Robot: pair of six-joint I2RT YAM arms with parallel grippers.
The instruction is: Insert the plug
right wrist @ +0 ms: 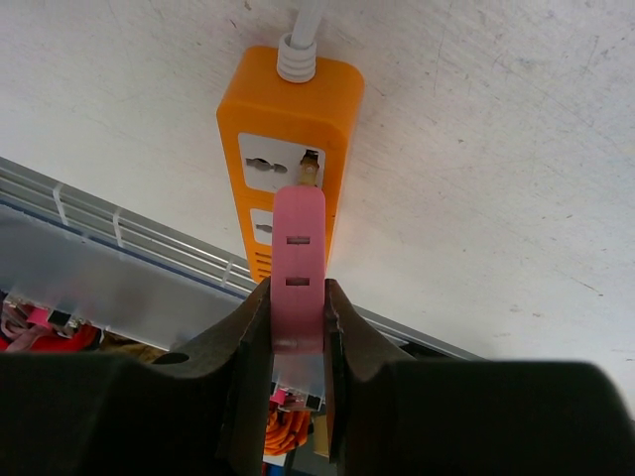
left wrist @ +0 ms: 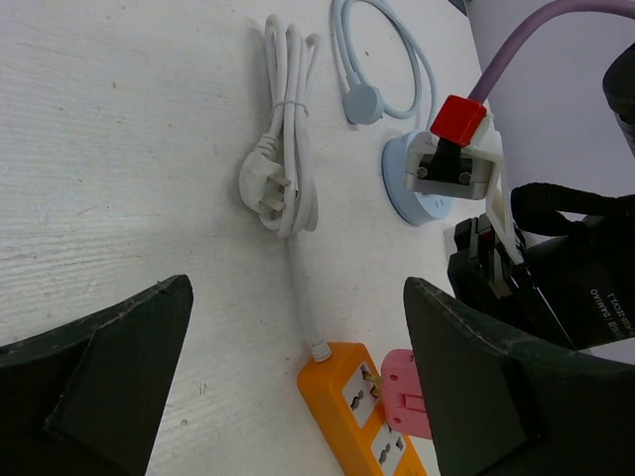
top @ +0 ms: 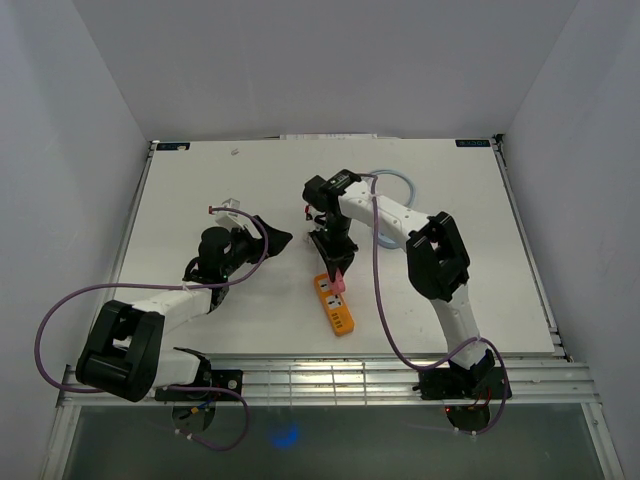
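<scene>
Half done: right gripper [right wrist: 298, 302] pinches pink plug [right wrist: 298, 238], prongs at power strip [right wrist: 288, 94] socket just ahead, unseated; left gripper [left wrist: 298, 293] wide, empty.

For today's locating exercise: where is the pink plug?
In the right wrist view, the pink plug is pinched in the right claw, its prong at the orange power strip socket nearest the cord.

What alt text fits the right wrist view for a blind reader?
The right gripper pinches a flat pink plastic plug, its brass prong tip at the end socket of an orange plastic power strip. The strip lies on a white table, a white cord entering its far end.
</scene>
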